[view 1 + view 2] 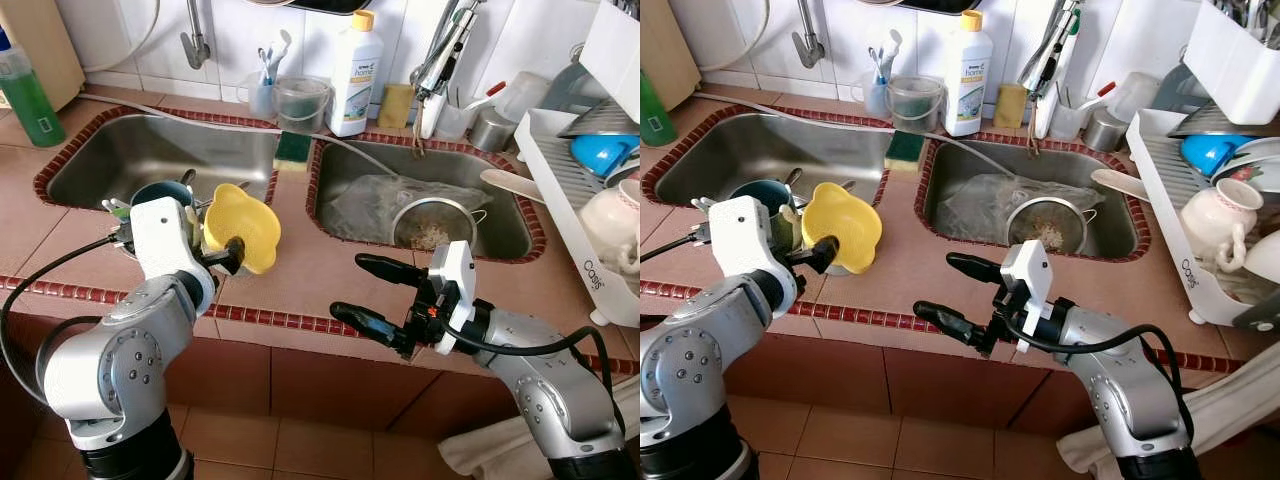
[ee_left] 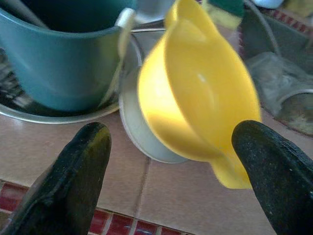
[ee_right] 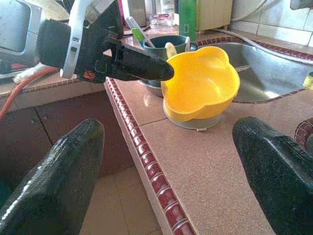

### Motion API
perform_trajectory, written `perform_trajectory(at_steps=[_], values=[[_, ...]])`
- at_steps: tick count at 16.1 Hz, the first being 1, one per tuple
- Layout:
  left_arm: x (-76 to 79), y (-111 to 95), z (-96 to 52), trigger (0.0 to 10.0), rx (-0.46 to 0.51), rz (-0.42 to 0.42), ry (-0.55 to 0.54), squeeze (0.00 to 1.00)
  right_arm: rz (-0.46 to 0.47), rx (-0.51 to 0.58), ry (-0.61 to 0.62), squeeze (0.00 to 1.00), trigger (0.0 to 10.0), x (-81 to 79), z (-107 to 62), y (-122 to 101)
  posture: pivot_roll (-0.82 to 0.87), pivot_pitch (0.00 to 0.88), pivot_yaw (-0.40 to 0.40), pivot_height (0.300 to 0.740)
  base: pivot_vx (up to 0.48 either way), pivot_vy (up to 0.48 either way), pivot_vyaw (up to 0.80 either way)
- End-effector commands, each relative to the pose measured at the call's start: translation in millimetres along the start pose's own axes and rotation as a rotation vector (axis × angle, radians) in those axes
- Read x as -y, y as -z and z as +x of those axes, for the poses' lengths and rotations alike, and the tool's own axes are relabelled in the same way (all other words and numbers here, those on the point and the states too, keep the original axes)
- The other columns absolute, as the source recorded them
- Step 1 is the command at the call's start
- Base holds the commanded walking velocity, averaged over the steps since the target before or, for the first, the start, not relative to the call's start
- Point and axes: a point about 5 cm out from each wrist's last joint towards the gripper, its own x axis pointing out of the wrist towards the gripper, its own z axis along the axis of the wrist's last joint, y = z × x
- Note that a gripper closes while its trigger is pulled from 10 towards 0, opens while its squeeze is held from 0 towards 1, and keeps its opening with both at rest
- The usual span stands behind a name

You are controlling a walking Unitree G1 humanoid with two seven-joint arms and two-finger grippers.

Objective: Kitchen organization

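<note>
The yellow bowl (image 1: pixel 241 226) sits tilted on a pale lid or dish at the tiled table (image 1: pixel 300 270) edge, beside the left sink (image 1: pixel 150 155) and close to a teal mug (image 2: pixel 58 63). The left end effector (image 2: pixel 171 176) is spread, its fingers either side of the bowl's lip. The right end effector (image 1: pixel 375 295) hovers spread at the table's front edge, pointing at the bowl.
</note>
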Motion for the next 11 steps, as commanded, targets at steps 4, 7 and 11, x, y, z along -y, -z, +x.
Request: perform_trajectory(at_steps=[4,7,11], values=[[5.2,-4.9,-1.8,10.0,0.031,-0.053,0.060,0.00,-0.028,-0.006,-0.006,0.00,10.0,-0.3,0.0,-3.6,-0.10,0.072,-0.053,0.740,0.000,0.000,0.00],[9.7,-2.8,2.8,10.0,0.010,-0.067,0.018,0.00,-0.027,-0.003,-0.005,0.00,10.0,-0.1,1.4,-4.4,-0.10,0.076,-0.053,0.740,0.000,0.000,0.00],[19.1,1.9,6.6,10.0,0.005,-0.045,0.006,0.00,-0.024,0.003,-0.001,0.00,10.0,-0.2,3.0,-5.5,-0.11,0.081,-0.050,0.740,0.000,0.000,0.00]])
